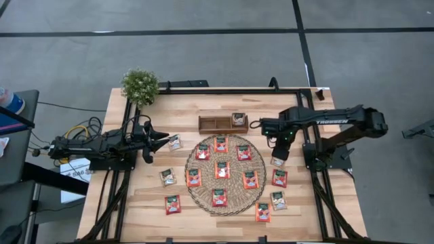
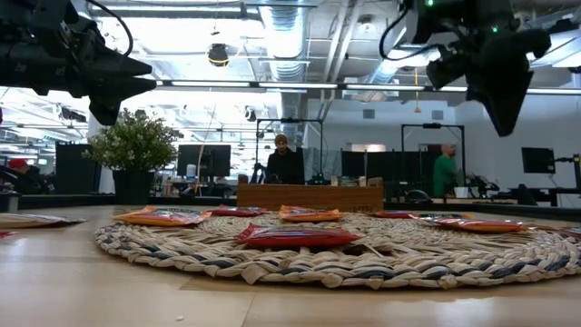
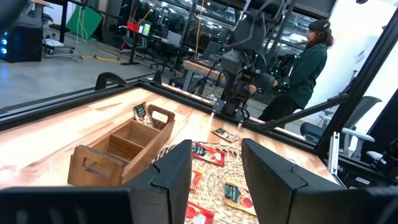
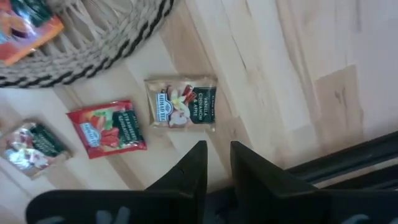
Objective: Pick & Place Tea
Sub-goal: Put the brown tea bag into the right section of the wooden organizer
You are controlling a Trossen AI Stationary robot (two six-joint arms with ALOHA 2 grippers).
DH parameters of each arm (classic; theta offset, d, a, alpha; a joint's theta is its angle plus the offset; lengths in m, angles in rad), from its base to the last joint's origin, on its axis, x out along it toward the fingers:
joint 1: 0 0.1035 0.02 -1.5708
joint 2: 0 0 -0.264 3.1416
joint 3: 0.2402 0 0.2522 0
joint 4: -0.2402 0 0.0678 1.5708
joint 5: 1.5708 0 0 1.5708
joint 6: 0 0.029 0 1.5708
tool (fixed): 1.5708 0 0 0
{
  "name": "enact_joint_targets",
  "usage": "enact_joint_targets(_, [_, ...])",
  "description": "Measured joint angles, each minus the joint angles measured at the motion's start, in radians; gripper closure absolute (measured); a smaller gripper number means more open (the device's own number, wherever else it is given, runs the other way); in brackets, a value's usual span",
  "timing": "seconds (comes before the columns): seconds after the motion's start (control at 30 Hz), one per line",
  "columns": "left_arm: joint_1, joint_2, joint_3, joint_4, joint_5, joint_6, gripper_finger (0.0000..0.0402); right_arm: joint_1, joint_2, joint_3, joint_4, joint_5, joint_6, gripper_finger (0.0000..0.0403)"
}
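Several red tea sachets lie flat on the round woven mat (image 1: 190, 165). More lie on the bare table, among them a pale one (image 1: 175, 141) and a red one (image 1: 173, 204). One sachet (image 1: 238, 119) stands in the wooden tray (image 1: 211, 123). My right gripper (image 1: 278, 154) hangs above a pale sachet (image 4: 181, 102) by the mat's right rim, pointing down, fingers (image 4: 217, 155) open by a narrow gap and empty. My left gripper (image 1: 165, 139) hovers left of the mat, open (image 3: 216, 165), aimed toward the tray (image 3: 121, 149).
A red sachet (image 4: 107, 129) and a shiny pale one (image 4: 34, 144) lie nearer the table's near edge than the right gripper. A potted plant (image 1: 140, 85) stands at the far left corner. Arm bases flank the table. People show in the room behind.
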Motion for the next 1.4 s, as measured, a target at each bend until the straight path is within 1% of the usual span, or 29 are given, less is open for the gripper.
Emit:
enact_joint_targets(0.1, [0.0,0.0,0.0,0.0,0.007,0.0,0.0269,0.0,0.0,-0.046,0.051,-0.001,0.0,0.034])
enact_joint_targets(0.17, [0.0,0.0,0.0,0.0,0.007,-0.001,0.0269,0.0,0.0,-0.061,0.052,-0.001,-0.012,0.034])
enact_joint_targets(0.57, [0.0,0.0,0.0,0.0,0.008,-0.002,0.0269,-0.004,0.0,-0.064,0.1,-0.005,-0.078,0.0337])
enact_joint_targets(0.63, [0.0,0.0,0.0,0.0,0.009,-0.002,0.0269,-0.005,0.0,-0.064,0.114,-0.005,-0.089,0.0327])
enact_joint_targets(0.73, [0.0,0.0,0.0,0.0,0.009,-0.004,0.0269,-0.005,-0.001,-0.074,0.13,-0.007,-0.103,0.0301])
enact_joint_targets(0.9, [0.0,0.0,0.0,0.0,0.009,-0.004,0.0269,-0.002,-0.001,-0.17,0.165,-0.056,-0.096,0.0242])
enact_joint_targets(1.07, [0.0,0.0,0.0,0.0,0.01,-0.004,0.0269,0.01,-0.001,-0.262,0.256,-0.057,-0.042,0.02])
enact_joint_targets(1.2, [0.0,0.0,0.0,0.0,0.01,-0.004,0.0269,0.0,-0.001,-0.297,0.339,-0.055,-0.015,0.019])
enact_joint_targets(1.4, [0.0,0.0,0.0,0.0,0.01,-0.004,0.0269,-0.005,-0.001,-0.359,0.397,-0.025,0.019,0.0193])
